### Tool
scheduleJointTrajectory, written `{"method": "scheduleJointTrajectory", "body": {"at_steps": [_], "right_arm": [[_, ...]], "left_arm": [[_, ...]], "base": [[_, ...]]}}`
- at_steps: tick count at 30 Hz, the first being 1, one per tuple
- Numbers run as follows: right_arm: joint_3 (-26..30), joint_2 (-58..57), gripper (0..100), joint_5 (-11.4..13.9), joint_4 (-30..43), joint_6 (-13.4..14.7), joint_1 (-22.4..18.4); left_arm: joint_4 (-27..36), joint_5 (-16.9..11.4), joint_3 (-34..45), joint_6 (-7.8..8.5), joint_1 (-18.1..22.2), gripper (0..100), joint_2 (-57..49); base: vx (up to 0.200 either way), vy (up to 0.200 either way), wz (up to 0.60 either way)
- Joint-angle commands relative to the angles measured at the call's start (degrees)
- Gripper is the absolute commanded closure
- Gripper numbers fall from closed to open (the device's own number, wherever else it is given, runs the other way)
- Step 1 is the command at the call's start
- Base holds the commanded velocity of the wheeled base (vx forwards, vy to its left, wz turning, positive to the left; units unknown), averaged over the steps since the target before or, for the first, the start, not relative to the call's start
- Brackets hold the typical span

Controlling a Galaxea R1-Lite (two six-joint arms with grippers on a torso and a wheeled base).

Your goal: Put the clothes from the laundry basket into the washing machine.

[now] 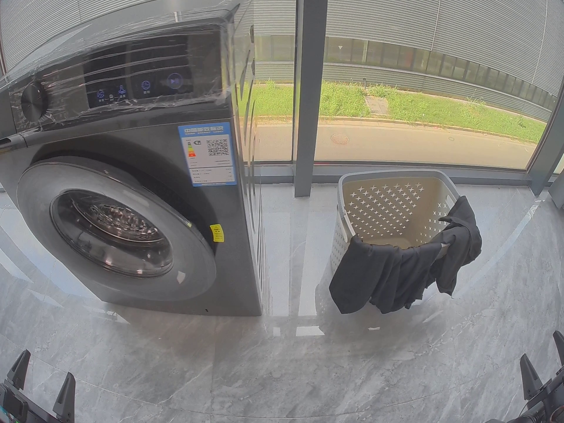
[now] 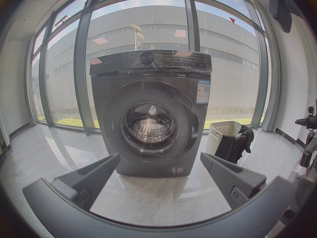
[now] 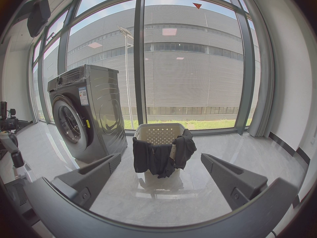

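Observation:
A grey front-loading washing machine (image 1: 135, 165) stands on the left with its round door (image 1: 114, 233) shut; it also faces the left wrist view (image 2: 150, 111). To its right a white laundry basket (image 1: 392, 204) sits on the floor, with a dark garment (image 1: 399, 265) draped over its front rim. The same basket (image 3: 160, 133) and garment (image 3: 161, 154) appear straight ahead in the right wrist view. My left gripper (image 1: 42, 379) is low at the near left, open and empty (image 2: 160, 164). At the near right, my right gripper (image 1: 545, 359) is open and empty too (image 3: 160, 164).
Glossy grey tile floor (image 1: 282, 359) stretches between me and both objects. A window wall with a grey pillar (image 1: 308, 83) runs behind the machine and basket. A gap of bare floor separates the machine from the basket.

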Motion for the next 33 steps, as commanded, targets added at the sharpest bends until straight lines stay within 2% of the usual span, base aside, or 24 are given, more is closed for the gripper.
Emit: {"method": "scheduleJointTrajectory", "body": {"at_steps": [1, 25, 33], "right_arm": [[1.01, -0.93, 0, 0.01, -0.04, -0.02, 0.06], [1.01, -0.93, 0, 0.01, -0.04, -0.02, 0.06], [1.01, -0.93, 0, 0.01, -0.04, -0.02, 0.06]], "left_arm": [[0.00, 0.04, 0.84, 0.00, 0.00, 0, -0.96], [0.00, 0.04, 0.84, -0.26, 0.00, 0, -0.96], [0.00, 0.04, 0.92, -0.09, 0.00, 0, -0.96]], "base": [[0.000, -0.200, 0.00], [0.000, -0.200, 0.00], [0.000, 0.000, 0.00]]}}
